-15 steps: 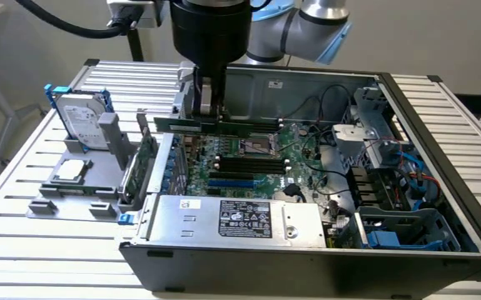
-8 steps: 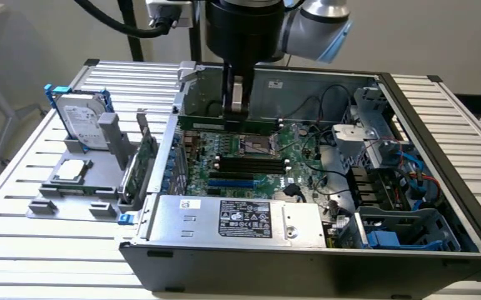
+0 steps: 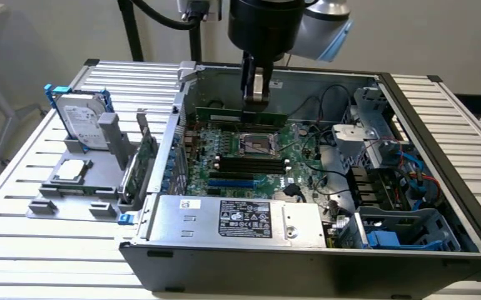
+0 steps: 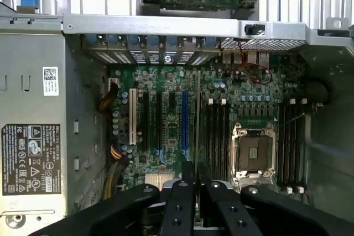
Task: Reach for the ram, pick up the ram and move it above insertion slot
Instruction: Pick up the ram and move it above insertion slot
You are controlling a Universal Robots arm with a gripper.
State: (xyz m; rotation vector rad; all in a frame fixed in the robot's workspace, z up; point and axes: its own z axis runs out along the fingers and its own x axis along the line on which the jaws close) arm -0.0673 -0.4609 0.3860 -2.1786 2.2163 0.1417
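In the exterior view, the pincer (image 3: 258, 103) hangs inside the open computer case (image 3: 440, 187), pinching the ram (image 3: 238, 116), a long green stick held level just above the motherboard (image 3: 240, 162). The pick-up looks done and the carry toward the slot is the step in hand. Below the pincer lie the CPU socket (image 3: 259, 144) and a bank of dark memory slots (image 3: 244, 165). Nearer the camera sits the power supply (image 3: 236, 219), whose label carries certification marks too small to read. Well off to the exterior view's left of the pincer, on the slatted bench (image 3: 23, 250), a hard drive (image 3: 82, 119) stands in a blue frame with an unreadable white label, and an expansion card (image 3: 144, 159) stands beside the case.

In the wrist view, the pincer (image 4: 194, 192) closes on the ram (image 4: 197, 120), seen edge-on as a thin strip running out over the motherboard (image 4: 166, 136) beside the memory slots (image 4: 215, 136). My judgement: the stick needs fine alignment, parallel with one slot. The power supply (image 4: 33, 136) shows a barcode sticker and symbols, none legible.
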